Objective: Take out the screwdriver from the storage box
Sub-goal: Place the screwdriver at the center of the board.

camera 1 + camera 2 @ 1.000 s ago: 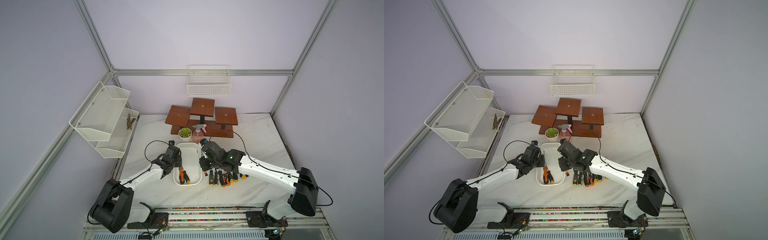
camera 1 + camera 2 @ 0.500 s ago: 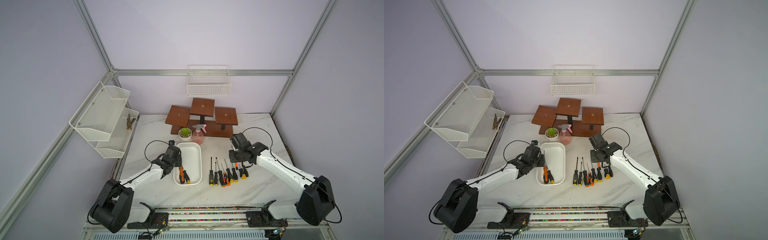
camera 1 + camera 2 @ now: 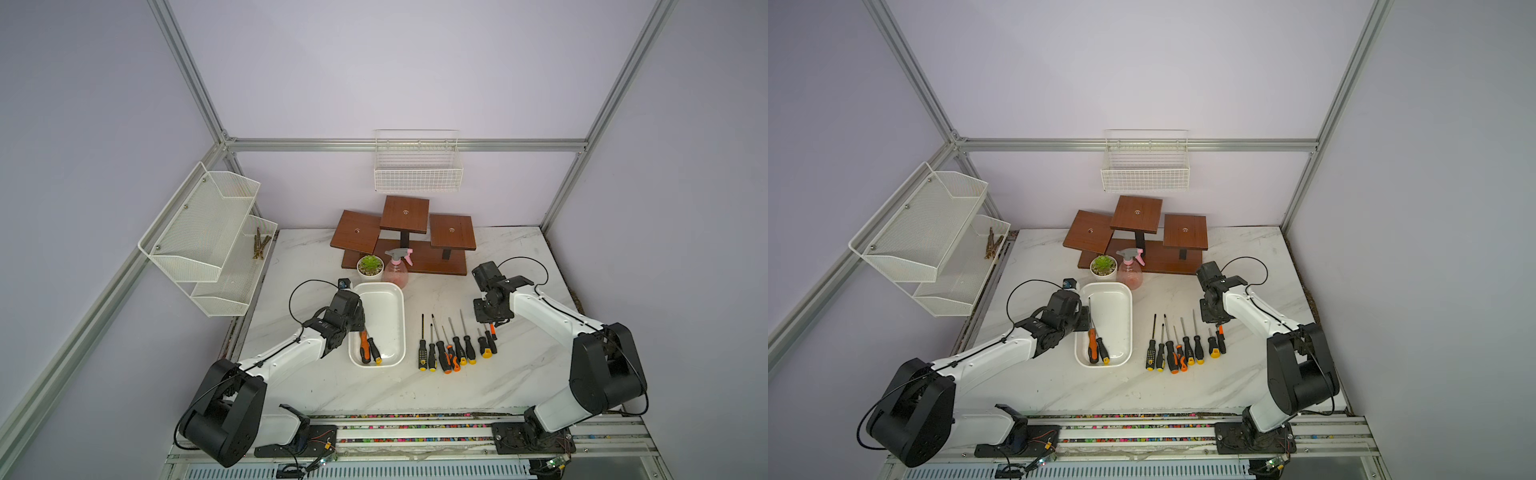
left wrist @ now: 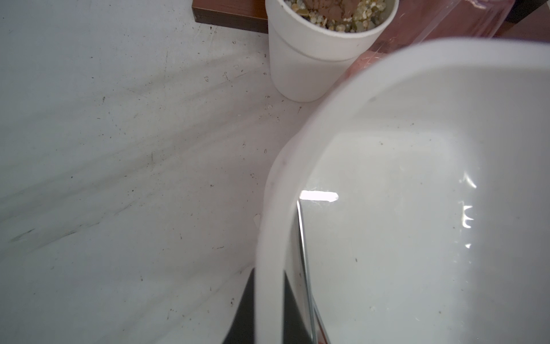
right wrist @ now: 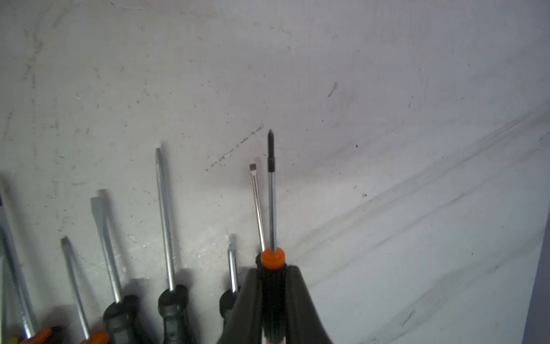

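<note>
Right wrist: right hand [image 5: 273, 271] clamps screwdriver [image 5: 271, 208]; left wrist: left hand [image 4: 269, 286] pinches storage box [image 4: 416, 59].

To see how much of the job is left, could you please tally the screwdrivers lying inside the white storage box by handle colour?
Orange-handled screwdriver: 1
Black-handled screwdriver, with a yellow end: 1
Total: 2, both lying at the near end of the storage box.

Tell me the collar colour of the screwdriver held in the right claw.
Orange; the collar shows best in the right wrist view.
</note>
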Robot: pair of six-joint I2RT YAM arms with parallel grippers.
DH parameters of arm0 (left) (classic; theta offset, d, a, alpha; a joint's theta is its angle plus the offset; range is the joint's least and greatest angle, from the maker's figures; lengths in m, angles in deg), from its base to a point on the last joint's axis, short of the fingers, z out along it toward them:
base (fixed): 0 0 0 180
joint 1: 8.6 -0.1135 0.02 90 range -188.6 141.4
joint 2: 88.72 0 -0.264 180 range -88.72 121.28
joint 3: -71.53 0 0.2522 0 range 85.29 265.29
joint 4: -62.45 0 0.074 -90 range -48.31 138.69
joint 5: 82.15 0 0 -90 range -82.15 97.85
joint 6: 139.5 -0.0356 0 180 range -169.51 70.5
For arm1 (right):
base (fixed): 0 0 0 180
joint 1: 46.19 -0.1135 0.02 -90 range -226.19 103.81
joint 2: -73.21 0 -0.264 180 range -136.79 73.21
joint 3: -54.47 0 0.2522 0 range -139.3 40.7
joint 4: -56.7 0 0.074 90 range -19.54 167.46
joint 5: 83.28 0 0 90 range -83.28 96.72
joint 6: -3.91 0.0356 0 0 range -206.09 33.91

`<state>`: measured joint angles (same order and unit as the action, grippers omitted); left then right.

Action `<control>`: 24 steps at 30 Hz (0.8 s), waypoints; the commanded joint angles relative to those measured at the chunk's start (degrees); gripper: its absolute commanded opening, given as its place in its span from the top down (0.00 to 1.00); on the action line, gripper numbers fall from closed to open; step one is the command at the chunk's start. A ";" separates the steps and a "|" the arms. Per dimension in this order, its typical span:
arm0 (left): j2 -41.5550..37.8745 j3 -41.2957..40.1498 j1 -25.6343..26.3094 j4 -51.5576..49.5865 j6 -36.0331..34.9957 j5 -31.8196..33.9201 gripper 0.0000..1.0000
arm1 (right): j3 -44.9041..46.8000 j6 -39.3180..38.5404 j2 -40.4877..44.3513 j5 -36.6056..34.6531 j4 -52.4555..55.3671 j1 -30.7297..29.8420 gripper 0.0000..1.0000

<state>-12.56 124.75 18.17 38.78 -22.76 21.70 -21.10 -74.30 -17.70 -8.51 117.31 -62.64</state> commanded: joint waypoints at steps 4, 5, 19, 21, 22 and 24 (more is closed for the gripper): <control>-0.89 -0.09 0.14 4.57 -0.81 -0.73 1.00 | 1.28 -3.21 -1.84 -1.74 0.56 2.97 1.00; -0.75 -0.04 0.13 4.68 -0.81 -0.79 1.00 | 1.60 -3.43 -1.94 -1.59 0.48 3.52 1.00; -0.97 0.46 0.16 4.11 -0.70 -0.61 1.00 | 1.07 -4.85 -7.33 2.04 -0.62 6.02 1.00; -0.85 0.44 0.13 4.20 -0.64 -0.64 1.00 | 1.08 -4.94 -7.58 2.34 -0.72 6.33 1.00; -0.75 0.53 0.13 4.22 -0.64 -0.62 1.00 | 1.07 -4.94 -7.77 2.55 -0.87 6.43 1.00; -0.57 0.69 0.13 4.30 -0.64 -0.73 1.00 | 1.02 -4.99 -8.18 2.84 -0.83 6.54 1.00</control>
<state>-12.56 124.75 18.17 39.70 -22.76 21.50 -19.70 -78.67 -25.27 -6.41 117.00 -56.54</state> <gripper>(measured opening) 0.085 0.154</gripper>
